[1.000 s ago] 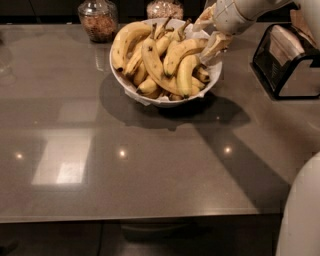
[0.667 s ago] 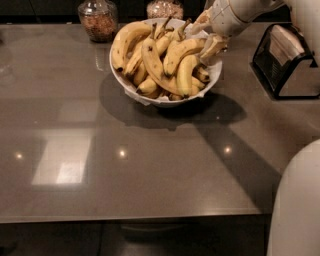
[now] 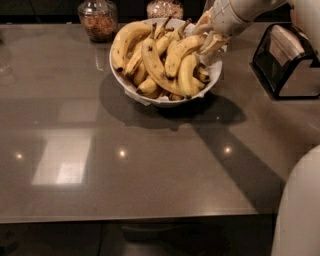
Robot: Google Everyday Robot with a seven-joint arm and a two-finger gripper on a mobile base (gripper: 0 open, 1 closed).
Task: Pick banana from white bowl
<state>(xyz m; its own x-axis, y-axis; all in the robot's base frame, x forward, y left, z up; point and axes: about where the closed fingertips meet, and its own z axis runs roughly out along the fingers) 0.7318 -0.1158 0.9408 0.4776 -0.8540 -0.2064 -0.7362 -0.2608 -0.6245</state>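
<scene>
End effector (image 3: pixel 210 44) upper right, at right rim of white bowl (image 3: pixel 165 103). Banana (image 3: pixel 156 67) lies mid-bowl. Open or closed: can't tell.

Your arm (image 3: pixel 242 9) is a smooth off-white shell with thin dark wrist seams. Its cream pincer (image 3: pixel 210 39) sits near the tabletop's (image 3: pixel 150 165) far edge. Your rounded white body (image 3: pixel 300 210) shows at the near-right corner.
</scene>
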